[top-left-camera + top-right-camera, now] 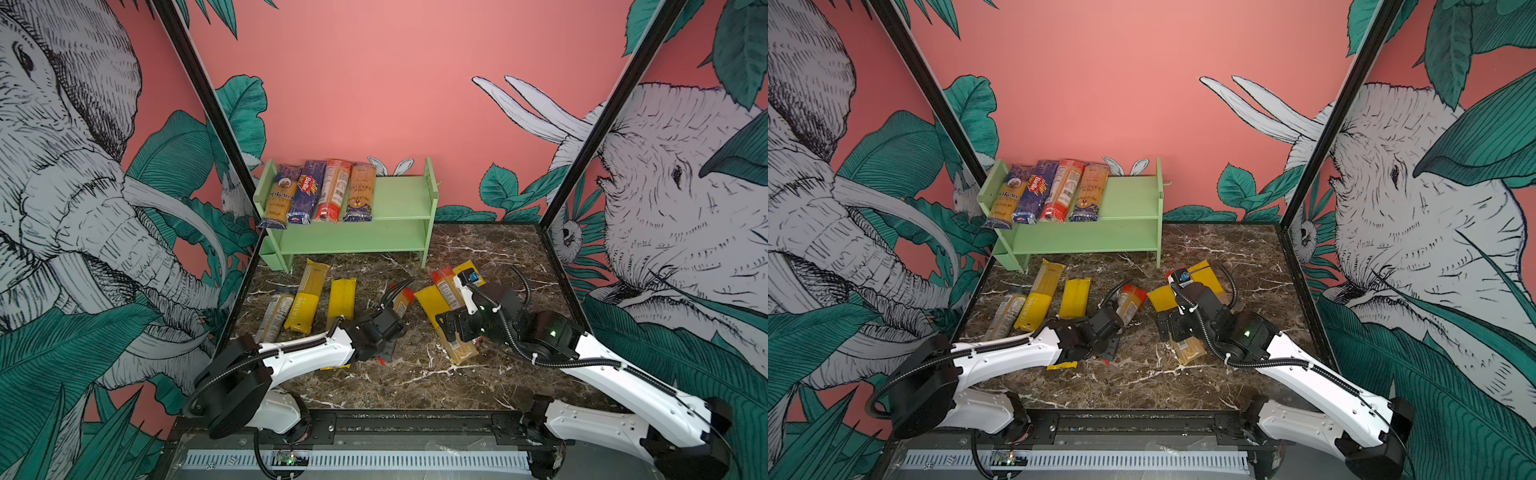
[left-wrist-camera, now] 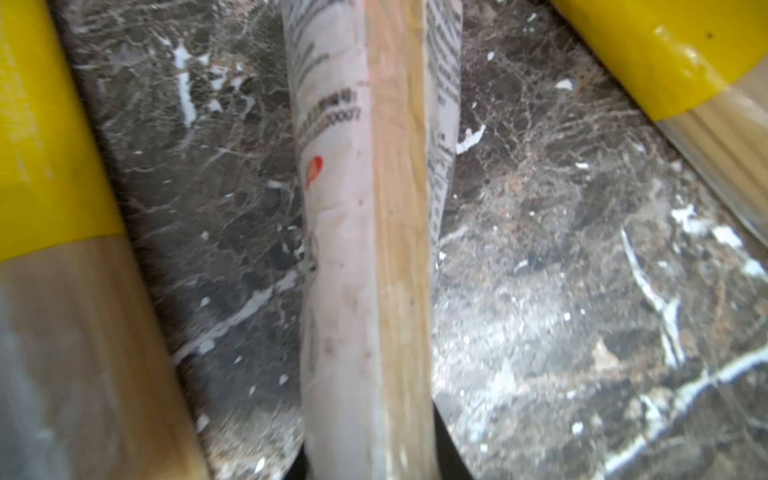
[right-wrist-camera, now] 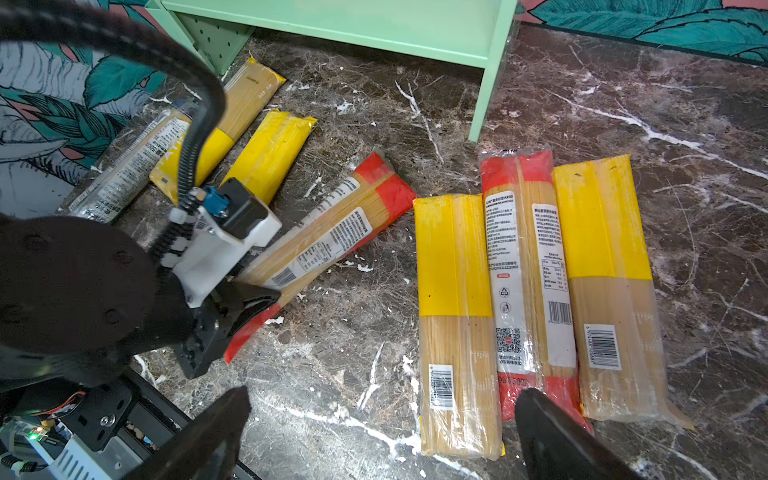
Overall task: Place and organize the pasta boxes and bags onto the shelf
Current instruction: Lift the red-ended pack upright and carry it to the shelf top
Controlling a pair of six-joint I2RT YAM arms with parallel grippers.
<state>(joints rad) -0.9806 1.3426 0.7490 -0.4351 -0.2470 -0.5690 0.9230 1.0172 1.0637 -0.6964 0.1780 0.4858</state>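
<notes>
A: The dark marble table (image 1: pixel 415 374) was seen filling the floor of both top views, and the mint-green shelf (image 1: pixel 401 208) was stood at its far edge, against the pink wall.

B: And stocked! Four packs were laid side by side on the left half of the upper tier: a tan and dark blue pack (image 1: pixel 277 197), a Barilla pack (image 1: pixel 305 191), a red-edged pack (image 1: pixel 332 189) and an orange pack (image 1: pixel 360 191).

A: Down on the marble, three more were left near the shelf's left foot: a white-labelled pack (image 3: pixel 129 170), a long yellow-banded pack (image 3: pixel 245 99) and a yellow pack (image 3: pixel 270 149) partly hidden under the left arm.

B: Over to the right, a trio was lined up edge to edge: a left yellow pack (image 3: pixel 455 291), a red pack (image 3: pixel 523 270) and a right yellow pack (image 3: pixel 602 270).

A: Between the two groups, an angled red-ended pack (image 3: pixel 332 232) was spotted, and its near end was pinched by the left gripper (image 3: pixel 249 305), with the jaws clamped tight on it.

B: Confirmed in the left wrist view, where that pack was seen running out from between the jaws. Whether it was raised off the marble could not be told.

A: The right gripper (image 3: pixel 380 399) was held spread wide, with nothing gripped, above the table by the trio's near ends.
</notes>
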